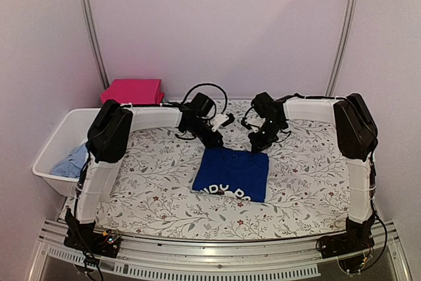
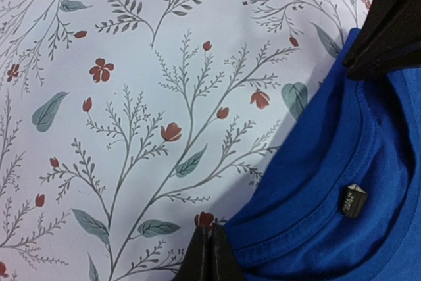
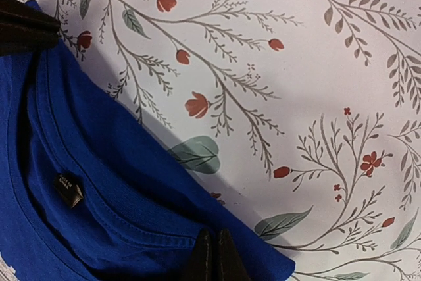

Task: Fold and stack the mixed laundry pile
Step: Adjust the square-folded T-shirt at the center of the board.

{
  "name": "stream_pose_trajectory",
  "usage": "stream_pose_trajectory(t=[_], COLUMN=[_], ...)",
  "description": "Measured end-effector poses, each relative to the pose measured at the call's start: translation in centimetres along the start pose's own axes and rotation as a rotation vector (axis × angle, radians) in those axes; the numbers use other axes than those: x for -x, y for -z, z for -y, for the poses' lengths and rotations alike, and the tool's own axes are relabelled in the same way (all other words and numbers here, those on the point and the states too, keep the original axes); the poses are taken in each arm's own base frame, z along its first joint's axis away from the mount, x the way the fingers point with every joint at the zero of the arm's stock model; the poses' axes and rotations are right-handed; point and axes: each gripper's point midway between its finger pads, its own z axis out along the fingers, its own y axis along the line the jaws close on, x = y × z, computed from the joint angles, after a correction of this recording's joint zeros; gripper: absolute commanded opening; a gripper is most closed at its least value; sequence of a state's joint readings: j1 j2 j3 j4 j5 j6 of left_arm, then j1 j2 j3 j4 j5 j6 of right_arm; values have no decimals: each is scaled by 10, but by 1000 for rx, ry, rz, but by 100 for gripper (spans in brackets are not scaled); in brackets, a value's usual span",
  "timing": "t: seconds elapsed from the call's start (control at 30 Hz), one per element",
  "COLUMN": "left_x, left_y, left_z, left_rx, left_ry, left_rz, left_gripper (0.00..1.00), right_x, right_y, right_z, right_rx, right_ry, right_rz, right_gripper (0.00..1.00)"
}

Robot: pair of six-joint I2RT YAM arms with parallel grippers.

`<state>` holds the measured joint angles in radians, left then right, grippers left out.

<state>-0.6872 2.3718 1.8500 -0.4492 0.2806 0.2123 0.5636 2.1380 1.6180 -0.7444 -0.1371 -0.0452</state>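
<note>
- Roughly a third done, by my reading: a pink-red folded cloth garment (image 1: 131,91) lies squared off at eleven o'clock, on the table's far left corner, and looks like the start of a stack.
- Pale-blue crumpled cloth (image 1: 71,161) sits unfolded in the white slotted plastic basket (image 1: 54,141) at nine o'clock, so work is left.
- The royal-blue cotton T-shirt with white print (image 1: 231,174) lies at the centre of the floral-printed table cover (image 1: 151,182). It is a compact rectangle, with the print at its six o'clock edge and the collar at twelve.
- The left gripper (image 2: 210,258) has its fingers pressed together at the shirt's shoulder edge. It seems to pinch that edge, though little cloth shows between them.
- The right gripper (image 3: 214,255) is likewise clamped on blue cloth beside the collar.
- Both arms arch up from the near edge, elbows high and wrists tipped down. They meet close together at the shirt's twelve o'clock edge.
</note>
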Motion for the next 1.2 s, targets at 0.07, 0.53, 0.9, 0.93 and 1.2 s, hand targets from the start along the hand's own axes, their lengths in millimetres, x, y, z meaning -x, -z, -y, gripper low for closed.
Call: stream_pose_trajectory(t=[0.07,0.53,0.9,0.93,1.2], left_x=[2,0,1,-1,-9], left_y=[1,35,28,25,22], left_z=[-1,-23,-38,-40,-68], left_rx=[1,33,70,74,103], left_ry=[6,154,221,235,372], left_rz=[14,134,149,144,131], left_gripper=[0,0,0,1,56], right_x=[0,14,26,28,48], right_y=[0,17,8,5,-13], right_z=[0,13,29,30,43], right_rx=[-2,-89,-169,-174,-233], right_ry=[-1,-47,-80,-81,-71], right_rz=[0,75,118,118,133], right_gripper=[0,0,0,0,41])
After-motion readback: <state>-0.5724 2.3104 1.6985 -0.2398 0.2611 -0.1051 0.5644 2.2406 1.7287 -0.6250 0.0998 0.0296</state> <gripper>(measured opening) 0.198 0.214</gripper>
